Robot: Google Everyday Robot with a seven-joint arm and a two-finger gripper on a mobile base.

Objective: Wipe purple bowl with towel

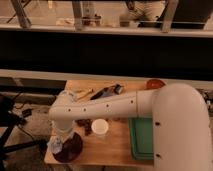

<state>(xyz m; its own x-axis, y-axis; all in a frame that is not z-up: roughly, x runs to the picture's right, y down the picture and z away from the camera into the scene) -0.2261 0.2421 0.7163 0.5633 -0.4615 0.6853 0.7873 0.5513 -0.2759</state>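
The purple bowl (70,149) sits at the front left corner of the wooden table (117,145); it looks dark maroon in this light. My white arm reaches across the table from the right and bends down at the left. My gripper (58,145) hangs over the bowl's left rim. A pale, crumpled towel (55,147) is at the gripper's tip, touching the bowl's left edge. The arm's wrist hides how the fingers stand.
A white cup (100,128) stands just right of the bowl. A green tray (142,139) lies at the front right. A red bowl (155,83) sits at the back right. Dark utensils and a yellowish item (85,93) lie at the back.
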